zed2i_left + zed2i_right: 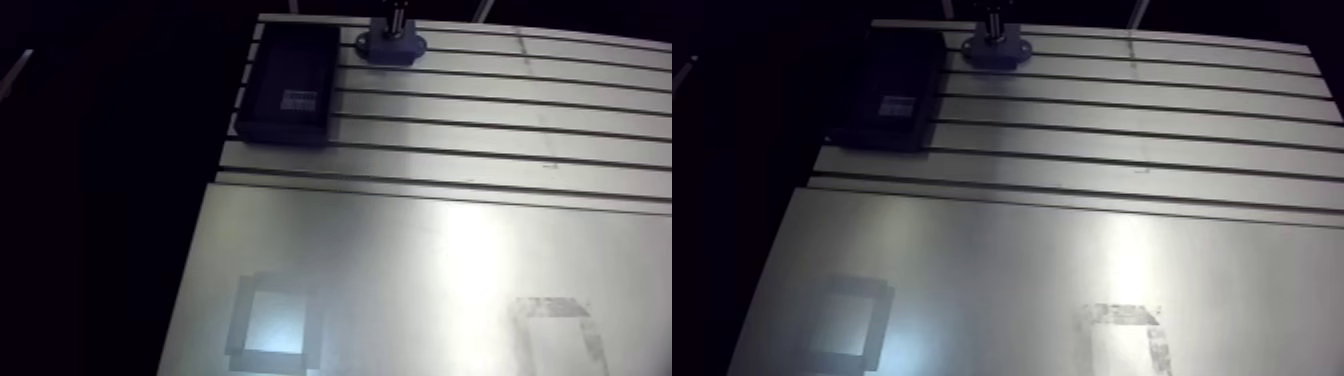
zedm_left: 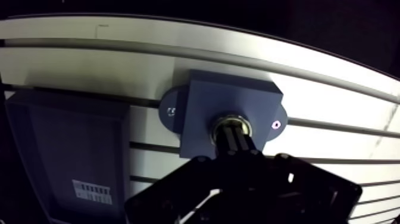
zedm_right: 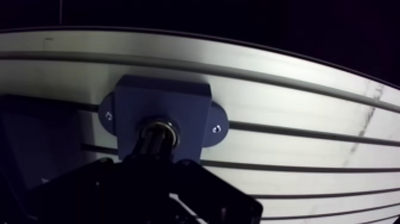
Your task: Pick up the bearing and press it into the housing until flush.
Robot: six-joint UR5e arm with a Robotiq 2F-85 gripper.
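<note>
Now I see the gripper (image 2: 233, 133) clenched and resting on the bearing (image 2: 230, 118), which sits in the hole of the housing (image 2: 205, 98); closed like this it pushes straight down, I think.

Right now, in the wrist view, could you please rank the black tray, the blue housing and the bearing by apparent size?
black tray, partly out of frame
blue housing, nearly as big
bearing, far smallest
</note>
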